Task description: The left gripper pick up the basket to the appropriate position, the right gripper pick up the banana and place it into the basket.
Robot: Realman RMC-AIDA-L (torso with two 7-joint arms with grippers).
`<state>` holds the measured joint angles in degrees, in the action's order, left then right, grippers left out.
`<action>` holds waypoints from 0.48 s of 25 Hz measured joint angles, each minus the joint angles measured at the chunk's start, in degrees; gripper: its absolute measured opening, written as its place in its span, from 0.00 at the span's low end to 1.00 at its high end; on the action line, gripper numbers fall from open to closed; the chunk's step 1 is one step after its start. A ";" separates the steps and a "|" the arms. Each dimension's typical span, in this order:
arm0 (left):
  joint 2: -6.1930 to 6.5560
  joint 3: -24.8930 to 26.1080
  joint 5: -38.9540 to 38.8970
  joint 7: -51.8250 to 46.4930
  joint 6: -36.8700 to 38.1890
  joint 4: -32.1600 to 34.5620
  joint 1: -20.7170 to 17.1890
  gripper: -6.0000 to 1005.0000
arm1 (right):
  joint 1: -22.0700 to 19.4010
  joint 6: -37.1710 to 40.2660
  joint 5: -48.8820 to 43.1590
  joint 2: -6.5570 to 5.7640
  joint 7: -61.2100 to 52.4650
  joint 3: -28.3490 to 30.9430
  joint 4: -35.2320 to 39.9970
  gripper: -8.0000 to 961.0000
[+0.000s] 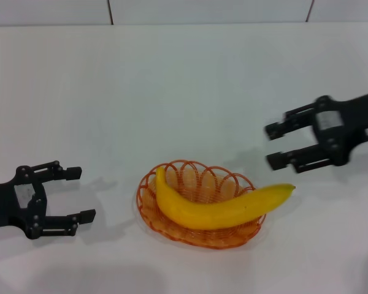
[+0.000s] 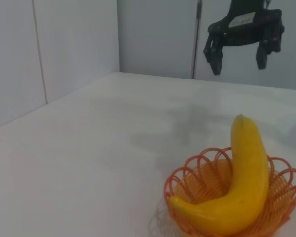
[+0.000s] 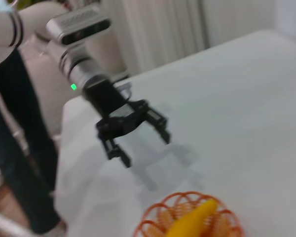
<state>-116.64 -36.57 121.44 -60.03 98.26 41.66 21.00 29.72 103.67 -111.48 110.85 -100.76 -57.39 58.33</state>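
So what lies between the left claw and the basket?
Only bare white table between the left claw and the basket, per the head view.

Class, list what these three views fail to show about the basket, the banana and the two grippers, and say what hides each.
- Basket floor: head view, covered by the banana.
- Basket's near rim: left wrist view, cut off by the picture edge.
- Banana's lower part: right wrist view, cut off by the edge, and blurred.
- Left gripper and right gripper, both open: arms run past the edges in the head view.
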 joint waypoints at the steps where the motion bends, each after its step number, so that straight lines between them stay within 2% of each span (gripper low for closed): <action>1: 0.01 0.01 0.00 0.00 0.00 0.00 -0.01 0.87 | -1.12 0.36 -0.06 -0.13 1.75 1.62 -0.09 0.66; 6: 0.01 0.01 0.18 0.03 -0.25 0.00 -0.15 0.87 | -5.93 1.14 -2.71 -0.36 12.29 10.06 -2.33 0.66; 12: -0.04 0.01 0.40 0.04 -2.13 0.00 -1.26 0.87 | -6.55 1.18 -4.30 -0.90 17.66 13.21 -8.84 0.65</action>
<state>-116.68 -36.56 121.84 -59.98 96.13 41.66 19.75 23.18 104.85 -115.77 109.94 -83.10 -44.18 49.49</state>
